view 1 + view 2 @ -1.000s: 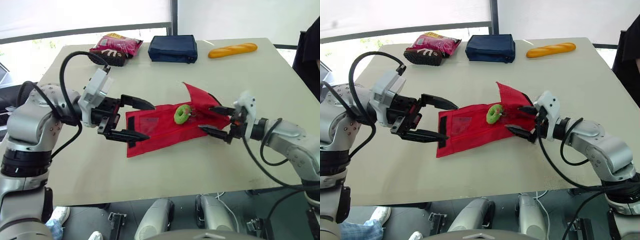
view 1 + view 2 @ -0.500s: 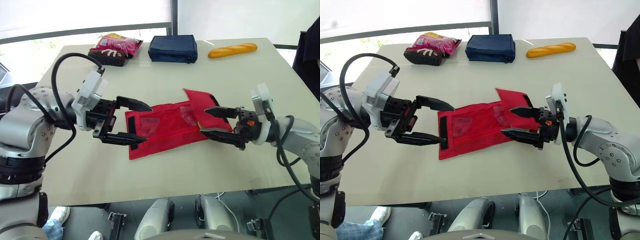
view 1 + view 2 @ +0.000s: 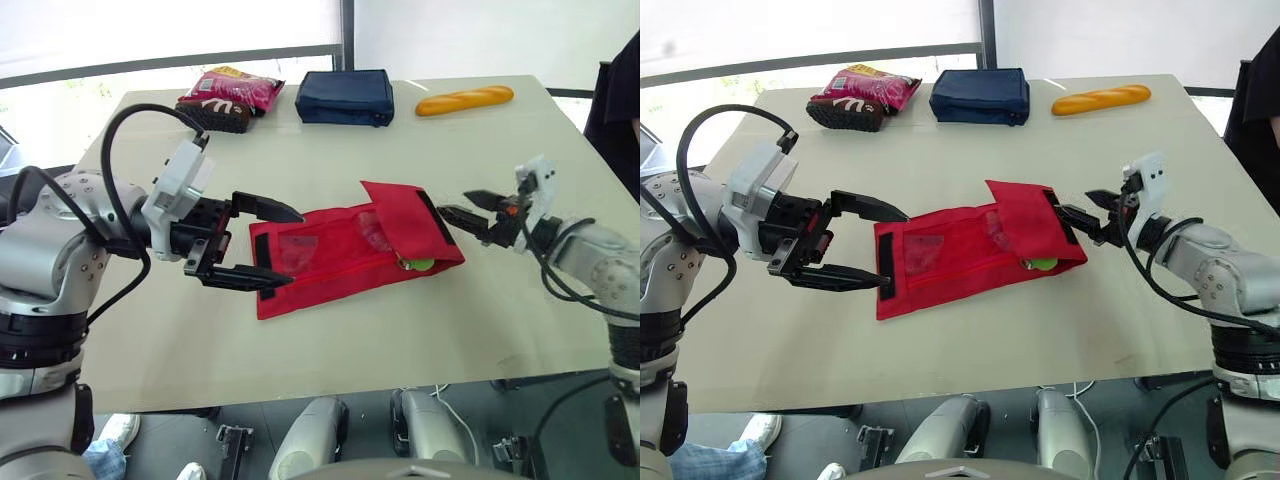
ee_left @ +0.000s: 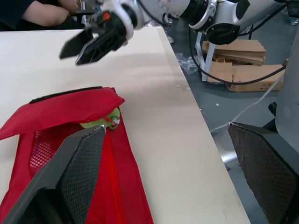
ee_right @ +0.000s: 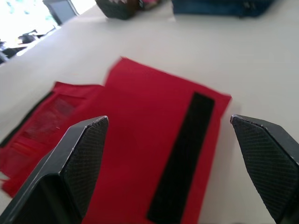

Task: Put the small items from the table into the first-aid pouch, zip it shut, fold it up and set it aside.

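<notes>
The first-aid pouch (image 3: 330,255), red, lies flat at the centre of the frame on the worktop (image 3: 350,340). It is zipped shut along its length, and its mesh pockets face up. The flap (image 3: 405,228) at the pouch's right end lies folded over the body. A black fastening strip (image 3: 434,222) runs along the flap's outer edge. A green item (image 3: 421,264) shows from under the lower edge of the flap, on top of the pouch's body.

The left gripper (image 3: 295,247) is at centre left, with its fingers spread wide around the left end of the pouch. The lower finger overlaps the black strip there; contact cannot be confirmed.

The right gripper (image 3: 460,205) is at centre right, just beyond the folded flap. Its fingers are spread and hold nothing. The left wrist view shows it clear of the flap.

Along the upper edge of the frame lie a snack bag (image 3: 232,95), a navy case (image 3: 345,97) and a bread loaf (image 3: 465,100), well apart from the pouch.
</notes>
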Motion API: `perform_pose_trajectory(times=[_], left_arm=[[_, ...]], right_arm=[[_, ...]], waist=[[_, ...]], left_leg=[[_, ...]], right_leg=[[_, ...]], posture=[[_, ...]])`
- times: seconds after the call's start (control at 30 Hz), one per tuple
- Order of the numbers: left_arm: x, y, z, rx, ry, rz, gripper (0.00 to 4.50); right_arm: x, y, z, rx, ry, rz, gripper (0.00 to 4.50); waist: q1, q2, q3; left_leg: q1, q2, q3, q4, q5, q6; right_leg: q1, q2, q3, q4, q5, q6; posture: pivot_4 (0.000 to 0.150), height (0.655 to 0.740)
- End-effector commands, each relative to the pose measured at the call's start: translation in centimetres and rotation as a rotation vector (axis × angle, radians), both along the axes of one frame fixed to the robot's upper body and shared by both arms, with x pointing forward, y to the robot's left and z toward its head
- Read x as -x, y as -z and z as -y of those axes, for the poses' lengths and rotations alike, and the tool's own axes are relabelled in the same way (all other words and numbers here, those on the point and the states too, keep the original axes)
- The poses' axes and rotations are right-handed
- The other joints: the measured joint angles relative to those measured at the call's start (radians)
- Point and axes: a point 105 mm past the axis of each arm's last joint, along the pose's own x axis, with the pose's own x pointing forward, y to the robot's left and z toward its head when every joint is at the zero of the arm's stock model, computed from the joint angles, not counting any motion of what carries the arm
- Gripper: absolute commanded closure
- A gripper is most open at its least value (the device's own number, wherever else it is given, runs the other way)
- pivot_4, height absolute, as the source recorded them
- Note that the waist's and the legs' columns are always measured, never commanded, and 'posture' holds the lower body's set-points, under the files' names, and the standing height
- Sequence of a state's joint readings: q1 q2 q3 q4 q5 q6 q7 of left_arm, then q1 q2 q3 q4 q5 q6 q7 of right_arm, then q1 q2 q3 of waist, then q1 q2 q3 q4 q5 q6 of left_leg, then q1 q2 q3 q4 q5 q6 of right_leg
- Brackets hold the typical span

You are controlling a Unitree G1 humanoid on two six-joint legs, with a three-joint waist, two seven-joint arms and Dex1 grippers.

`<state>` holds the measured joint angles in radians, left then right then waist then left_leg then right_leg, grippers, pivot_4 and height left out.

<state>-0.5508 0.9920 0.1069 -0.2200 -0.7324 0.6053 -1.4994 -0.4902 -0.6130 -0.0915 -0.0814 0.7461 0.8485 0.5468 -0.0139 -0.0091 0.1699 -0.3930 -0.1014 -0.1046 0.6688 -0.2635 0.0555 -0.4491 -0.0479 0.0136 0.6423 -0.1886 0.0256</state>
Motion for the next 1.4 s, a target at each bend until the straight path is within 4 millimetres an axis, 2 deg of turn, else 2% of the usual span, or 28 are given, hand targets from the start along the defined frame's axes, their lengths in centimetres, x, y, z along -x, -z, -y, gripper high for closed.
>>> perform_pose_trajectory(times=[0.03, 0.1, 0.2, 0.33, 0.5, 0.67, 0.77, 0.8, 1.0, 1.03, 1.27, 1.37, 1.4], left_arm=[[0.2, -0.9, 0.2, 0.001, 0.014, 0.041, 0.00], [0.3, -0.9, 0.2, 0.002, 0.014, 0.042, 0.00], [0.3, -0.9, 0.2, 0.003, 0.009, 0.046, 0.00], [0.4, -1.0, 0.3, 0.004, 0.007, 0.046, 0.00], [0.4, -1.0, 0.5, 0.006, 0.010, 0.046, 0.00], [0.3, -1.1, 0.6, 0.007, 0.016, 0.047, 0.00], [0.3, -1.1, 0.7, 0.008, 0.019, 0.046, 0.00], [0.3, -1.1, 0.7, 0.008, 0.020, 0.047, 0.00], [0.3, -1.1, 0.8, 0.011, 0.028, 0.045, 0.00], [0.3, -1.1, 0.8, 0.011, 0.029, 0.043, 0.00], [0.3, -0.7, 0.9, 0.017, 0.036, 0.030, 0.00], [0.2, -0.6, 1.0, 0.021, 0.044, 0.028, 0.00], [0.1, -0.6, 1.0, 0.021, 0.047, 0.028, 0.00]], right_arm=[[-0.9, 0.5, -0.5, -0.010, 0.024, -0.038, 0.03], [-0.8, 1.9, -0.7, -0.007, 0.025, -0.101, 0.03], [0.3, 4.0, -1.7, -0.001, -0.020, -0.196, 0.03], [1.2, 5.3, -2.4, -0.004, -0.042, -0.250, 0.03], [2.1, 5.3, -2.9, -0.049, -0.065, -0.270, 0.03], [2.7, 4.7, -2.5, -0.099, -0.043, -0.262, 0.03], [3.3, 4.6, -2.0, -0.117, -0.020, -0.260, 0.93], [3.6, 4.6, -1.9, -0.118, -0.012, -0.261, 1.54], [5.4, 4.5, 0.1, -0.094, 0.085, -0.251, 4.29], [5.8, 4.3, 0.5, -0.097, 0.105, -0.248, 4.47], [9.0, 3.9, 3.4, -0.038, 0.180, -0.260, 4.47], [9.5, 3.8, 3.4, -0.002, 0.138, -0.253, 4.47], [9.5, 3.6, 3.2, 0.013, 0.106, -0.238, 3.65]], waist=[[-0.002, 0.000, 0.000], [0.000, 0.000, 0.000], [0.002, 0.000, 0.000], [0.001, 0.000, 0.000], [-0.001, 0.000, 0.000], [0.001, 0.000, 0.000], [0.001, 0.000, 0.000], [0.001, 0.000, 0.000], [0.004, 0.000, 0.000], [0.005, 0.000, 0.000], [0.007, 0.000, 0.000], [0.004, 0.000, 0.000], [0.003, 0.000, 0.000]], left_leg=[[0.000, 0.000, 0.000, 0.000, 0.000, 0.000], [0.000, 0.000, 0.000, 0.000, 0.000, 0.000], [0.000, 0.000, 0.000, 0.000, 0.000, 0.000], [0.000, 0.000, 0.000, 0.000, 0.000, 0.000], [0.001, 0.000, 0.000, 0.000, 0.000, 0.000], [0.001, 0.000, 0.000, 0.000, 0.000, 0.000], [0.001, 0.000, 0.000, 0.000, 0.000, 0.000], [0.001, 0.000, 0.000, 0.000, 0.000, 0.000], [0.001, 0.000, 0.000, 0.000, 0.000, 0.000], [0.000, 0.000, 0.000, 0.000, 0.000, 0.000], [0.000, 0.000, 0.000, 0.000, 0.000, 0.000], [0.001, 0.000, 0.000, 0.001, 0.000, 0.000], [0.001, 0.000, 0.000, 0.001, 0.000, 0.000]], right_leg=[[0.000, 0.000, 0.000, 0.000, 0.000, 0.000], [0.000, 0.000, 0.000, 0.000, 0.000, 0.000], [0.000, 0.000, 0.000, 0.000, 0.000, 0.000], [0.000, 0.000, 0.000, 0.000, 0.000, 0.000], [0.000, 0.000, 0.001, 0.001, 0.000, 0.000], [0.000, 0.001, 0.000, 0.001, 0.000, 0.000], [0.000, 0.000, 0.000, 0.001, 0.000, 0.000], [0.000, 0.000, 0.000, 0.001, 0.000, 0.000], [0.000, 0.000, 0.000, 0.001, 0.000, 0.000], [0.000, 0.000, 0.000, 0.001, 0.000, 0.000], [0.001, 0.000, 0.000, 0.000, 0.000, 0.000], [0.001, 0.000, 0.000, 0.001, 0.000, 0.000], [0.001, 0.000, 0.000, 0.001, 0.000, 0.000]], posture=[[0.150, 0.7293], [0.150, 0.7293], [0.150, 0.7293], [0.150, 0.7293], [0.150, 0.7293], [0.150, 0.7293], [0.150, 0.7293], [0.150, 0.7293], [0.150, 0.7293], [0.150, 0.7293], [0.150, 0.7293], [0.150, 0.7293], [0.150, 0.7293]])
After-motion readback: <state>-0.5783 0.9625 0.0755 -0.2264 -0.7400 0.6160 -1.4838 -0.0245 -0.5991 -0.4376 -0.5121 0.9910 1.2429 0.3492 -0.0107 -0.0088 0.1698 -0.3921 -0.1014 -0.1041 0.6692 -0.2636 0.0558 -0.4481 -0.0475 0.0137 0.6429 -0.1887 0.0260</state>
